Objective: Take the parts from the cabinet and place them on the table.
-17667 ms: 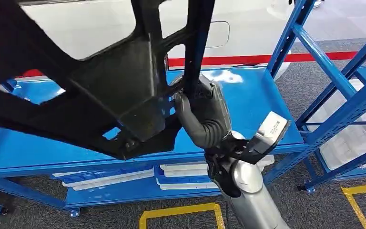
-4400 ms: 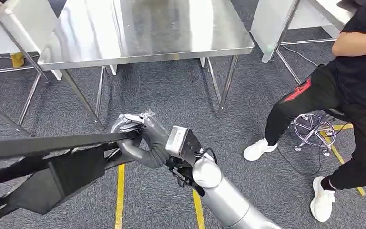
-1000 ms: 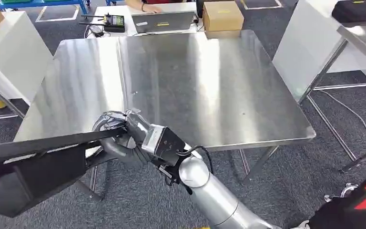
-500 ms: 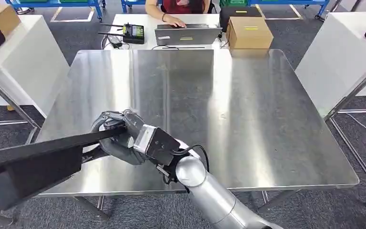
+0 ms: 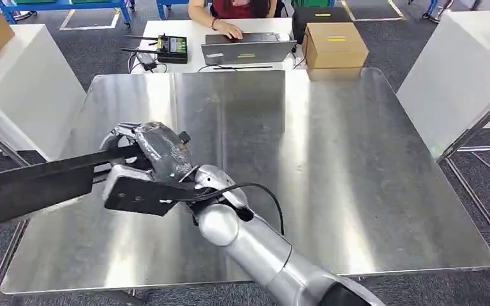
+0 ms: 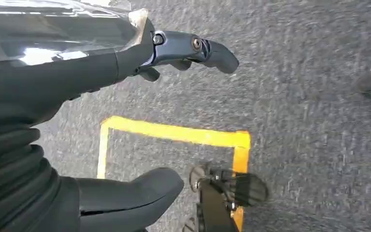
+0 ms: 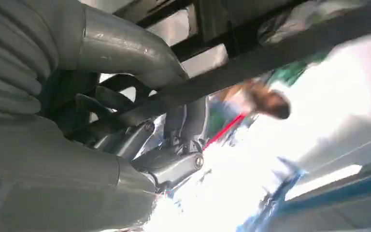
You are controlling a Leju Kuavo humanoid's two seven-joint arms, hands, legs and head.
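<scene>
Steel bench [image 5: 332,166] spreads across the head view, its bare top reflecting the room. Right hand [image 5: 150,153] sits over the bench's 9 o'clock side, fingers wrapped around a bar of the black frame part [image 5: 32,185], which runs out from the hand toward 9 o'clock and past the bench's edge, held above the surface rather than resting on it. In the right wrist view the same hand [image 7: 140,121] has its dark fingers [image 7: 101,104] curled about a slim black bar of the part [image 7: 270,53].

Left hand [image 6: 125,121] hangs over grey carpet [image 6: 309,96] marked with yellow tape [image 6: 174,133]; its thumb and fingers are apart and hold nothing.

Beyond the bench at 12 o'clock stands a white desk [image 5: 185,29] carrying a laptop [image 5: 249,48], a handheld controller [image 5: 169,46] and a cardboard box [image 5: 334,44]. A person's hand [image 5: 230,29] rests at the laptop. White partitions stand at 10 o'clock [image 5: 25,89] and 2 o'clock [image 5: 453,83].
</scene>
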